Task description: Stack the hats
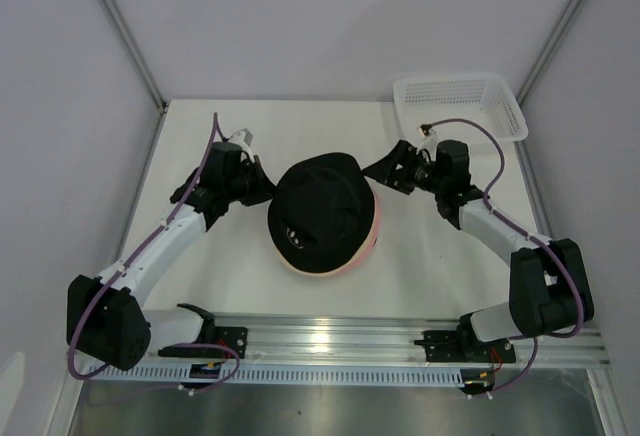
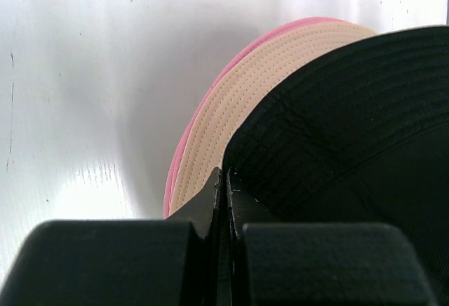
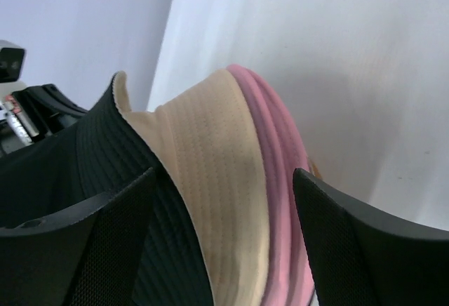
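Where black hat (image 1: 318, 211) tops the stack at mid-table (image 1: 440, 266), beige-and-pink hat (image 2: 231, 109) and pink hat (image 3: 284, 151) brims beneath, left gripper (image 1: 267, 194) clenched on black brim's left edge, right gripper (image 1: 374, 168) released, jaws spread astride the opposite brims.

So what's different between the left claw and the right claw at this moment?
The left gripper is shut; the right gripper stands open. The left gripper pinches the brim of the black hat, while the right gripper clamps nothing: the beige brim and pink brim show between its spread fingers. Both are black, two-fingered, and sit at opposite edges of the black hat.
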Robot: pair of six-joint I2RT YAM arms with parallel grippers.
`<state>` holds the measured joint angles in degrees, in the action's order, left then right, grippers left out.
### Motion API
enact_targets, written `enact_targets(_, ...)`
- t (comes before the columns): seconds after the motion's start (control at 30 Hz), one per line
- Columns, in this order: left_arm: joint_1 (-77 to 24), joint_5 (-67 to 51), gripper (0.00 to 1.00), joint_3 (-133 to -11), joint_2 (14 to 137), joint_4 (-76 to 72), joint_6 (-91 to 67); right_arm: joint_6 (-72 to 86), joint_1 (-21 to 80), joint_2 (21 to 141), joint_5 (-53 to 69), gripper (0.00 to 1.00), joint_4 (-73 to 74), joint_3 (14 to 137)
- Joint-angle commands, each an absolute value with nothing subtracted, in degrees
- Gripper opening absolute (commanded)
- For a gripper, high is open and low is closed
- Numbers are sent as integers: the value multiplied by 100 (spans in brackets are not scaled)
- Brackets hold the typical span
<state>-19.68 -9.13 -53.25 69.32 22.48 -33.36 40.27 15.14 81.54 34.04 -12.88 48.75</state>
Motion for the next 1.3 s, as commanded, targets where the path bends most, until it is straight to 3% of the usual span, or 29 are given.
enact_targets(0.0,-1916,-905,1,-5712,7075,2215,-3103,4498,1634,8130,3735,81,-2486,4720)
enact_targets(0.2,-1916,-1002,1,-6064,7374,2329,-2971,5168,1661,7726,3297,80,-3261,4105)
enact_targets(0.37,-1916,-1020,1,-6258,7523,2408,-2874,4825,1591,7252,2892,79,-2805,4315)
enact_targets(0.57,-1916,-1116,1,-6407,7646,2400,-2795,4983,1801,7285,2839,78,-3357,4262)
enact_targets(0.7,-1916,-1116,1,-6521,7717,2408,-2769,4975,2056,7663,2892,68,-3392,4386)
enact_targets(0.87,-1916,-1160,1,-6662,7840,2400,-2777,5010,2180,7910,2786,63,-3383,4395)
enact_targets(0.97,-1925,-1187,1,-6662,7875,2347,-2786,4966,2215,7928,2830,45,-3314,4456)
enact_targets(1.1,-1925,-1117,1,-6653,7928,2294,-2795,4685,2241,7884,2646,0,-2919,4500)
enact_targets(1.27,-1925,-722,1,-6522,7980,2294,-2988,4124,2250,7927,1847,0,-2005,4210)
